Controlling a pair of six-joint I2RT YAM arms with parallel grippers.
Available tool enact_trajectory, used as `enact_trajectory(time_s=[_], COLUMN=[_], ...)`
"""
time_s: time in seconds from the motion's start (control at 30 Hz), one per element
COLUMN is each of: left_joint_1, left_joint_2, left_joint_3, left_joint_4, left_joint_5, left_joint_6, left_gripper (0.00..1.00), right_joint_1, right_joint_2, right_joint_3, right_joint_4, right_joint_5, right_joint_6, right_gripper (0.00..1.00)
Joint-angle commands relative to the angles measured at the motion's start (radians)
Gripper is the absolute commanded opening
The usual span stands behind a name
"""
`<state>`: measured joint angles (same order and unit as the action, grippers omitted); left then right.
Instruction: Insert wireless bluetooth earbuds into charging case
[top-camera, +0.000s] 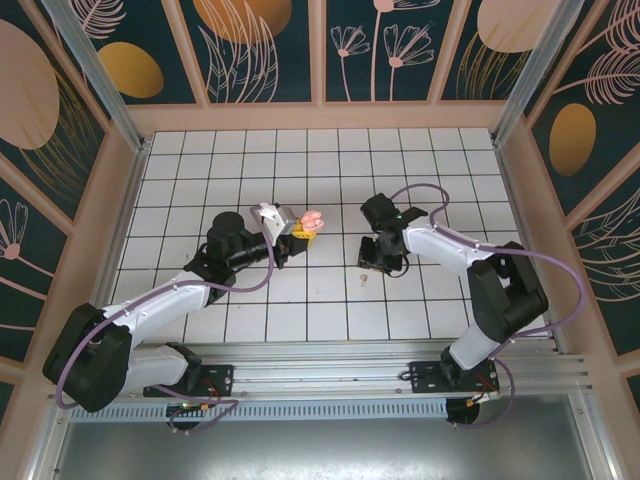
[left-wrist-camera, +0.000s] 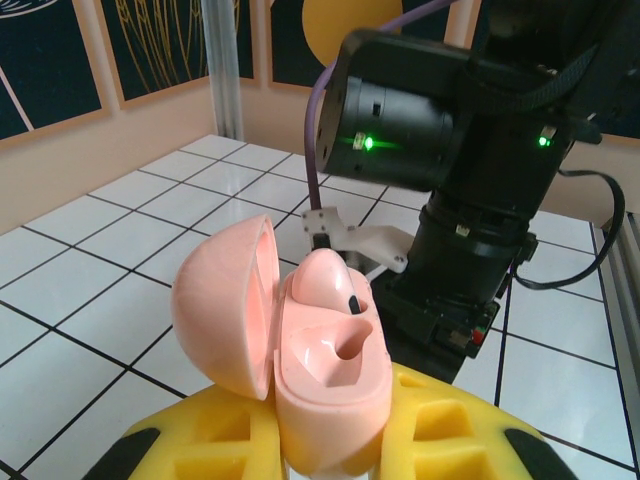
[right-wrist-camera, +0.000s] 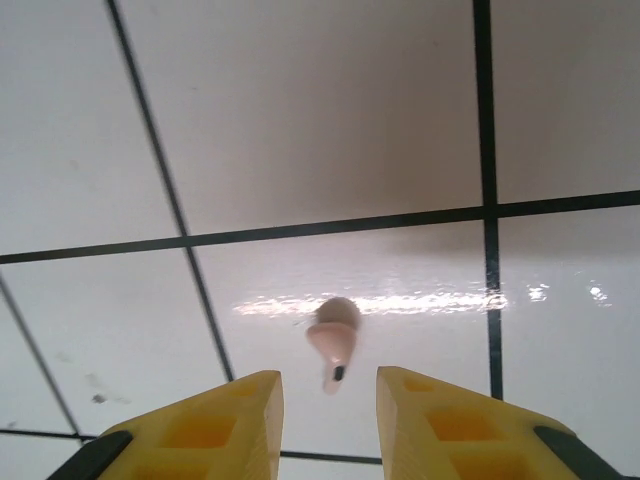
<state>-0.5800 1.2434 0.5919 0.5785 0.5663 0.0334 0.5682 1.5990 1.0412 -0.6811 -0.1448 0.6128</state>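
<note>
Near the middle of the table (top-camera: 330, 160), the left gripper (top-camera: 297, 229) is clamped on the lower half of the case (left-wrist-camera: 325, 360). It holds the case above the tiles with the lid (left-wrist-camera: 225, 310) swung open to one side, so the sockets face up and toward the right arm (left-wrist-camera: 450, 200). One bud (left-wrist-camera: 325, 282) looks seated in the far socket. The near socket (left-wrist-camera: 345, 345) is hollow and unblocked, probably the reason for this pose.

The loose bud (right-wrist-camera: 334, 335) lies on a tile just below a grid line, stem pointing back at the right gripper (right-wrist-camera: 330, 405). That gripper hangs over it with its yellow fingers (right-wrist-camera: 205, 430) a narrow gap apart, holding nothing. The gap is a little wider than the bud, which suits a pinch on something this small.

Bare tile surrounds the loose bud, so a descent looks unobstructed. The tight spot is between the arms: the case and the right wrist are near each other, and the raised lid guards one side of the sockets. The walls (top-camera: 128, 215) are well apart from both arms.
</note>
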Motion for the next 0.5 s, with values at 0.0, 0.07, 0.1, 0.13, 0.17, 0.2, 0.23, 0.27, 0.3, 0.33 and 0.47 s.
enact_trajectory(time_s=[0.0, 0.07, 0.1, 0.13, 0.17, 0.2, 0.23, 0.27, 0.3, 0.33, 0.47], left_joint_1=[-0.004, -0.004, -0.004, -0.004, -0.004, -0.004, -0.003, -0.004, -0.004, -0.003, -0.003], left_joint_2=[-0.015, -0.015, -0.015, -0.015, -0.015, -0.016, -0.018, -0.018, -0.019, -0.019, -0.02], left_joint_3=[0.011, 0.011, 0.011, 0.011, 0.011, 0.011, 0.011, 0.011, 0.011, 0.011, 0.011], left_joint_4=[0.006, 0.005, 0.006, 0.007, 0.004, 0.004, 0.003, 0.001, 0.001, -0.002, -0.003], left_joint_5=[0.004, 0.005, 0.005, 0.005, 0.004, 0.003, 0.001, 0.001, 0.0, -0.001, -0.003], left_joint_6=[0.011, 0.01, 0.011, 0.01, 0.011, 0.011, 0.011, 0.011, 0.013, 0.013, 0.015], left_gripper=[0.16, 0.16, 0.16, 0.16, 0.16, 0.16, 0.16, 0.16, 0.16, 0.16, 0.16], right_joint_1=[-0.007, -0.005, -0.005, -0.005, -0.004, -0.004, -0.002, -0.001, 0.002, 0.004, 0.009], right_joint_2=[-0.009, 0.008, 0.019, 0.029, 0.041, 0.053, 0.062, 0.073, 0.08, 0.088, 0.111], right_joint_3=[0.035, 0.04, 0.042, 0.042, 0.043, 0.045, 0.047, 0.05, 0.051, 0.052, 0.05], right_joint_4=[-0.051, -0.054, -0.055, -0.055, -0.058, -0.061, -0.063, -0.062, -0.063, -0.061, -0.054], right_joint_5=[-0.041, -0.048, -0.05, -0.051, -0.053, -0.055, -0.056, -0.058, -0.06, -0.063, -0.067], right_joint_6=[0.009, 0.001, -0.003, -0.006, -0.009, -0.012, -0.015, -0.017, -0.019, -0.021, -0.026], right_gripper=[0.31, 0.31, 0.31, 0.31, 0.31, 0.31, 0.3, 0.3, 0.29, 0.29, 0.28])
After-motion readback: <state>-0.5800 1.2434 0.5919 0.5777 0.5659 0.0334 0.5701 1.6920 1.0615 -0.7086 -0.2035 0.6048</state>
